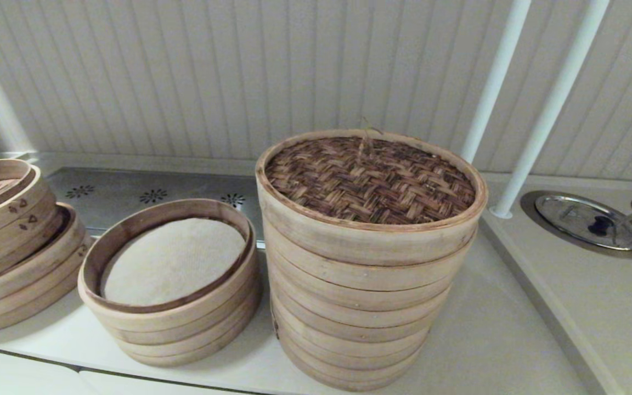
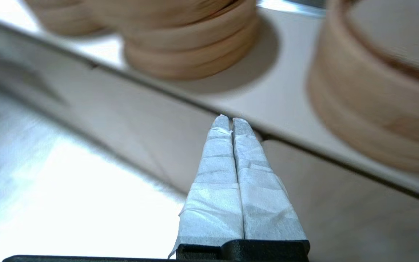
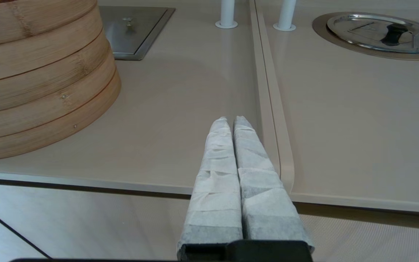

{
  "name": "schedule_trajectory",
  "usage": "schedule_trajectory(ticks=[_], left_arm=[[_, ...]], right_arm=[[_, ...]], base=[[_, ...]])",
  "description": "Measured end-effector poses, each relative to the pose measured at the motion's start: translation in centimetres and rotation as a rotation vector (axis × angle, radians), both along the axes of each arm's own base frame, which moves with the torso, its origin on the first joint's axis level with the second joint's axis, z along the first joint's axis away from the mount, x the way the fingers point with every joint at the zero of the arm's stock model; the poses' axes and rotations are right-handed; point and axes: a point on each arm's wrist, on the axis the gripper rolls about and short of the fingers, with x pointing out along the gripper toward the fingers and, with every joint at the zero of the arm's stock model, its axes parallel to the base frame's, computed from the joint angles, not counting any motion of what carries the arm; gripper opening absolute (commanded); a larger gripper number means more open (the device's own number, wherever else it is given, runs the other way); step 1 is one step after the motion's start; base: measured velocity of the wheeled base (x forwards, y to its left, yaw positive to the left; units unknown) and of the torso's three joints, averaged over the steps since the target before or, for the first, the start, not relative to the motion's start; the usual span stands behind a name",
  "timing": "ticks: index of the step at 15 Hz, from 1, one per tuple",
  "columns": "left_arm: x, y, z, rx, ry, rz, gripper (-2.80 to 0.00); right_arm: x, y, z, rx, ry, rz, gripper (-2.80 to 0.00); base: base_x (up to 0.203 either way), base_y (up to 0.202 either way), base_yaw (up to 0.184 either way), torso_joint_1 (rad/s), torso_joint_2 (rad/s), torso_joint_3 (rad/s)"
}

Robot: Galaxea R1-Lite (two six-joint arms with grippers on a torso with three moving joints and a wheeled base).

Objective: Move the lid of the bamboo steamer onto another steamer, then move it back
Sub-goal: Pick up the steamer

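I am holding my left hand (image 2: 231, 122) pressed together, empty, its pale wrapped fingers (image 2: 216, 174) pointing at the bench (image 2: 289, 109) edge from below and in front. My right hand (image 3: 231, 122) is likewise pressed together and empty, hanging just off the front edge. Neither is showing in the head view. Nearest on the smooth beige bench, the tall steamer (image 1: 360, 307) is standing as a stack of pale bamboo rings, and the lid (image 1: 371, 178), dark herringbone weave in a pale rim, is sitting on top, hiding the inside. Left of it a shorter stack (image 1: 184, 323) is holding white cloth. The tilted stack (image 1: 9, 274) is running off the left edge. Farther right, a round steel cover (image 1: 587, 222) is lying in its recess.
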Motion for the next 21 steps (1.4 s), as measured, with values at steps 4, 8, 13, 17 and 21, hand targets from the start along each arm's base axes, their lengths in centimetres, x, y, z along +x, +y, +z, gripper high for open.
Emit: schedule_trajectory(ticks=[4, 8, 13, 17, 21], left_arm=[[-0.7, -0.3, -3.9, -0.033, -0.001, 0.038, -2.8], [0.0, -1.0, -6.0, -0.062, 0.002, 0.07, -2.8], [1.5, -1.5, -8.9, -0.073, -0.136, -0.153, -2.8], [1.4, -1.8, -9.3, -0.061, -0.202, -0.297, -2.8], [-0.1, -1.9, -10.7, 0.001, -0.193, -0.412, -2.8]], right_arm=[[0.0, 0.0, 0.0, 0.0, 0.0, 0.0, -2.8], [0.0, 0.0, 0.0, 0.0, 0.0, 0.0, -2.8], [0.0, 0.0, 0.0, 0.0, 0.0, 0.0, -2.8], [0.0, 0.0, 0.0, 0.0, 0.0, 0.0, -2.8], [0.0, 0.0, 0.0, 0.0, 0.0, 0.0, -2.8]], base=[[0.0, 0.0, 0.0, 0.0, 0.0, 0.0], [0.0, 0.0, 0.0, 0.0, 0.0, 0.0], [0.0, 0.0, 0.0, 0.0, 0.0, 0.0], [0.0, 0.0, 0.0, 0.0, 0.0, 0.0], [0.0, 0.0, 0.0, 0.0, 0.0, 0.0]])
